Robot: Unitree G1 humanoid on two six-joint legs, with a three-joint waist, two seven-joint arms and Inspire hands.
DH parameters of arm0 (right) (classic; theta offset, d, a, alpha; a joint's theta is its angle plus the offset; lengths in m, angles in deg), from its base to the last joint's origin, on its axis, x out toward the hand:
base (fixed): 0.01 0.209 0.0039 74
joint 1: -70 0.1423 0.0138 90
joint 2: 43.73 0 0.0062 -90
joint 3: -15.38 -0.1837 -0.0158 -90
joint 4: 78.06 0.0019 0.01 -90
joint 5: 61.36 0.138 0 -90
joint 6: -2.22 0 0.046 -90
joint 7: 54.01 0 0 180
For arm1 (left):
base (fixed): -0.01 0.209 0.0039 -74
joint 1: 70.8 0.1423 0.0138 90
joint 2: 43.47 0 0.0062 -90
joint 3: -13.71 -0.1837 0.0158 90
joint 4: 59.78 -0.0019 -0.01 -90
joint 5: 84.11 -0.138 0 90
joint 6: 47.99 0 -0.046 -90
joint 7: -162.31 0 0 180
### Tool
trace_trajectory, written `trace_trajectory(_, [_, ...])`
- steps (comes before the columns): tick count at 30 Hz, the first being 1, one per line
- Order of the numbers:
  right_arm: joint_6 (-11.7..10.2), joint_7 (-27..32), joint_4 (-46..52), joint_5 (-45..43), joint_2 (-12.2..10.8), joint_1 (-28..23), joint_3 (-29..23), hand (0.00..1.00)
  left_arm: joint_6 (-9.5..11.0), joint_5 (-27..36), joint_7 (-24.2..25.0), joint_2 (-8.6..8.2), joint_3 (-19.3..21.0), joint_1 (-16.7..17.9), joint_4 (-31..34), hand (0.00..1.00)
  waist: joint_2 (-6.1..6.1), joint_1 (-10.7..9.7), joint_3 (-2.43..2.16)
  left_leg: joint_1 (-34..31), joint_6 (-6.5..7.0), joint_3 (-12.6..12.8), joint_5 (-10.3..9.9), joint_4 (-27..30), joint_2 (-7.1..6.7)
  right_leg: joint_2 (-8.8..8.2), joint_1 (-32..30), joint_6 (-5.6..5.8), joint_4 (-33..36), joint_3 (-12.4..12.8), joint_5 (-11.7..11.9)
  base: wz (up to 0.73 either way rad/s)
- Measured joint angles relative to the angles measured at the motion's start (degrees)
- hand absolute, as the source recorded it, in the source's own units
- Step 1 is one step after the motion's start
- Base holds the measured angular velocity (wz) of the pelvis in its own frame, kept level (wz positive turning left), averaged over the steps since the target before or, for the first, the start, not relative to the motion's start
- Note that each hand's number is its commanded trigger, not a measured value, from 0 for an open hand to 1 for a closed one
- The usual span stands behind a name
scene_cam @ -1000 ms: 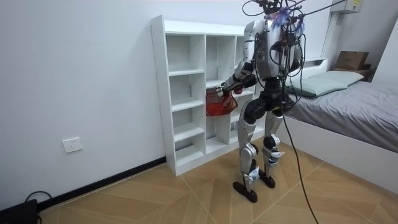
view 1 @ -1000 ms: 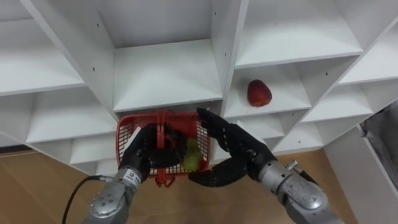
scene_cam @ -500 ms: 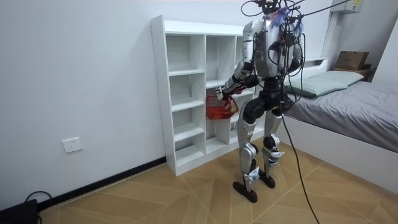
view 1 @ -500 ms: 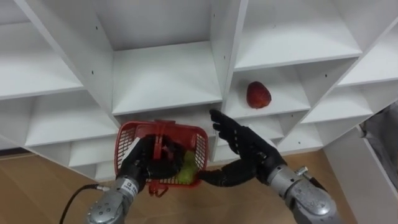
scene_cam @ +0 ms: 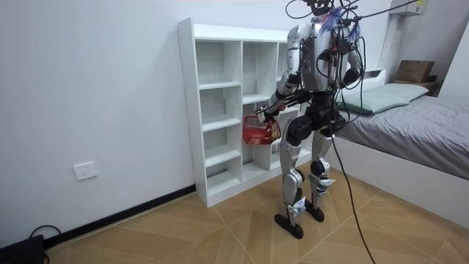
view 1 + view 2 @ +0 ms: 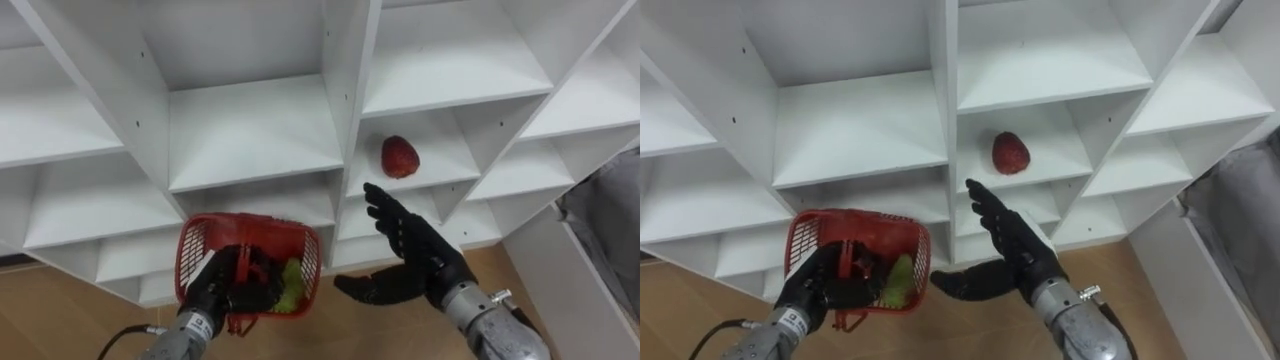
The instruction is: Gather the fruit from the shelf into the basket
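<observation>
White open-shelf closet point(image 6: 250, 130) stands right before your robot. You are partly done, I judge: one pale green fruit point(image 6: 291, 283) already lies inside the red plastic mesh basket point(image 6: 192, 262). The left hand point(image 6: 215, 290) holds this basket low in front of the shelves, fingers curled round its handle. One fruit is left to collect: a rounded, dark red fruit point(image 6: 399, 157), smooth-looking, resting alone in the compartment above and to the right of the basket. Your right hand point(image 6: 425, 262) hovers below that shelf, empty, fingers straight and spread.
</observation>
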Motion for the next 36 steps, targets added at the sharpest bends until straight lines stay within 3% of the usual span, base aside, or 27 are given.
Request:
trace_trajectory(6, [-2.36, 4.48, -0.03, -0.12, 0.03, -0.65, -0.19, 0.00, 0.59, 0.19, -0.04, -0.18, -0.43, -0.01, 0.00, 1.00, 0.00, -0.68, 0.00, 1.51, -0.08, 0.82, -0.01, -0.75, 0.05, 0.26, 1.17, -0.03, -0.43, 0.84, 0.03, -0.06])
trace_trajectory(14, [-3.22, 12.63, -0.02, -3.03, 0.15, -0.64, -1.40, 0.00, 0.74, 0.03, -1.68, -0.63, -0.18, 0.03, 0.31, 1.00, 0.02, -0.91, 0.01, 3.93, -0.21, 0.63, -0.14, -1.62, -0.01, 0.35, 3.59, 0.11, -1.36, 0.83, -0.06, 0.00])
trace_trajectory(20, [-4.25, 17.91, -0.02, -3.58, 2.17, -0.63, -2.32, 0.00, 0.74, 0.00, -2.47, -0.56, 0.16, 0.01, 0.33, 1.00, 0.01, -1.01, -0.01, 4.85, -0.23, 0.20, -0.15, -1.82, -0.06, 0.38, 4.80, 0.12, -1.84, 0.59, -0.06, 0.03])
trace_trajectory(24, [-4.27, 19.83, -0.08, -3.83, 2.21, -0.63, -3.47, 0.00, 0.74, -0.07, -2.29, -0.62, 1.15, 0.05, 0.31, 1.00, -0.06, -0.75, 0.03, 5.58, -0.25, 0.20, -0.14, -2.13, -0.07, 0.42, 5.52, 0.16, -1.98, 0.61, -0.11, 0.00])
trace_trajectory(28, [-4.32, 21.26, -0.48, -3.77, 2.26, -0.61, -4.38, 0.00, 0.74, -0.06, -1.94, -0.50, 1.42, 0.46, 0.33, 1.00, -0.53, -0.34, 0.11, 7.35, -0.30, 0.14, -0.19, -2.60, -0.13, 0.45, 7.27, 0.30, -2.31, 0.61, -0.37, 0.02])
trace_trajectory(31, [-4.37, 21.93, -2.38, -3.65, 2.26, -0.46, -4.37, 0.00, 0.74, -0.09, -2.01, -0.21, 1.42, 1.16, 0.34, 1.00, -1.42, 0.05, -0.21, 8.17, -0.47, -0.15, -0.31, -2.66, -0.07, 0.58, 8.42, 0.28, -2.84, 0.40, -0.37, 0.04])
trace_trajectory(36, [-4.36, 23.19, -3.42, -3.60, 2.25, -0.35, -4.36, 0.00, 0.73, -0.25, -1.99, 0.02, 1.42, 1.23, 0.94, 1.00, -2.13, 0.35, -0.19, 8.22, -0.45, -0.56, -0.35, -2.61, -0.09, 0.42, 8.73, 0.28, -2.89, -0.29, -0.38, 0.04])
